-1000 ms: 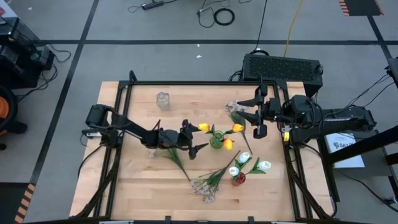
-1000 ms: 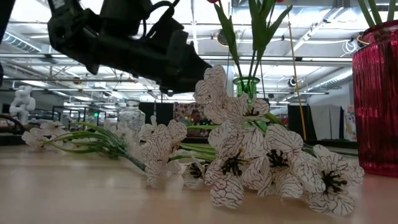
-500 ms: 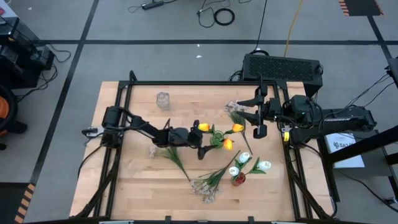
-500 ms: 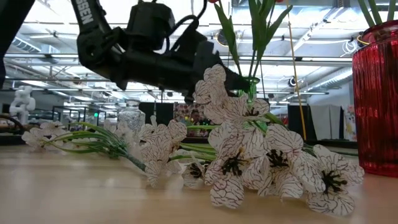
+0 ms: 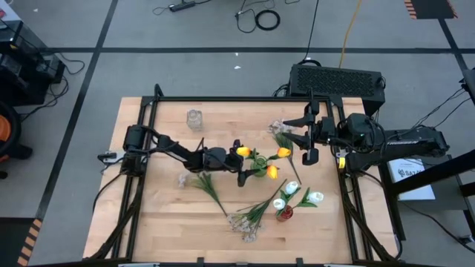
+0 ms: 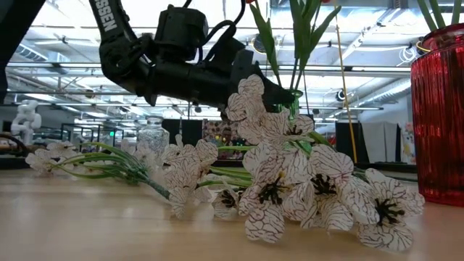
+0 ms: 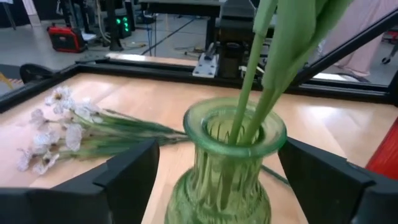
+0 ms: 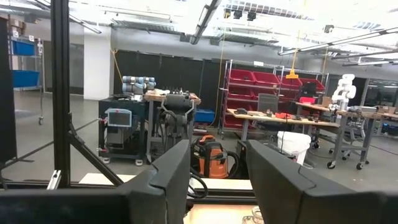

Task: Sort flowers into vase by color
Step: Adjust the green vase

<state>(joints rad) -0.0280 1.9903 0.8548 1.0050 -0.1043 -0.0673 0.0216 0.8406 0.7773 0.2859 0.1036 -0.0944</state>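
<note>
At frame centre in the high view, the left gripper [image 5: 239, 160] is reaching with fingers spread on either side of the green vase [image 7: 227, 163], which is holding orange-yellow tulips [image 5: 283, 153]. The right gripper [image 5: 309, 139] is waiting, spread, at right-centre.

overhead downward, tabletop level, two wrist close-ups

You have three vases on the bench: a green vase [image 5: 257, 166], a red vase [image 5: 284, 213] and a clear vase [image 5: 194, 119]. You can count three orange-yellow tulips [image 5: 243, 151] in the green one and three white tulips [image 5: 316, 197] in the red one. Three pale blossom sprays [image 5: 246, 219] lie flat on the wood.
</note>
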